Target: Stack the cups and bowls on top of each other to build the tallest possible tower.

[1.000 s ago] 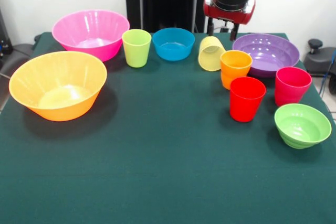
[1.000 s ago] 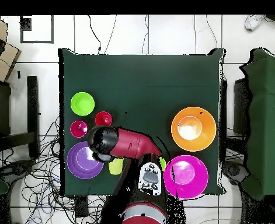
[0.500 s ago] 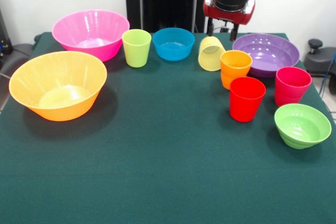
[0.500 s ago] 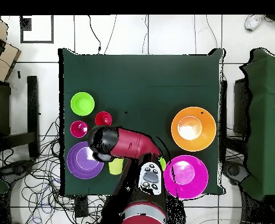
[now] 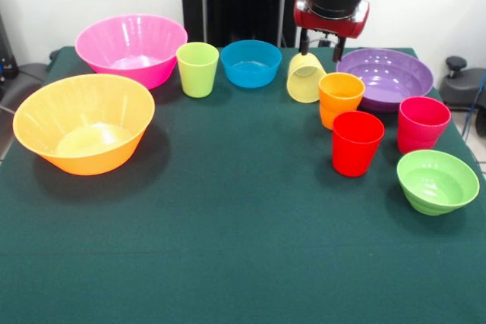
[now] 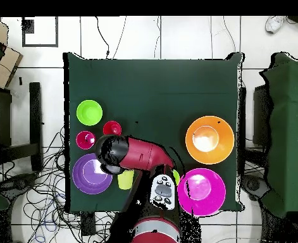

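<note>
Ten pieces: all sitting separately on the counter (image 5: 228,248), nothing stacked yet, so no tower so far.
Counter: dark green cloth, loads of bare space across the near half in the front view.
Room: white wall behind, black pedestal at the far edge, tiled floor with cables around in the overhead view.
Big bowls: orange bowl (image 5: 83,123) and pink bowl (image 5: 131,47) off to one side, well apart from the arm; purple bowl (image 5: 385,76) just beside the tool.
Small bowls: blue bowl (image 5: 251,62) far side, light green bowl (image 5: 437,180) near corner.
Tool: tool (image 5: 320,45) hangs with its two fingers spread, holding nothing.
Key relation: orange cup (image 5: 340,99) stands upright just below the tool and a bit nearer the camera; the tipped yellow cup (image 5: 305,77) sits right beside it.
Other cups: red cup (image 5: 357,143), pink-red cup (image 5: 422,124), lime cup (image 5: 197,69).
</note>
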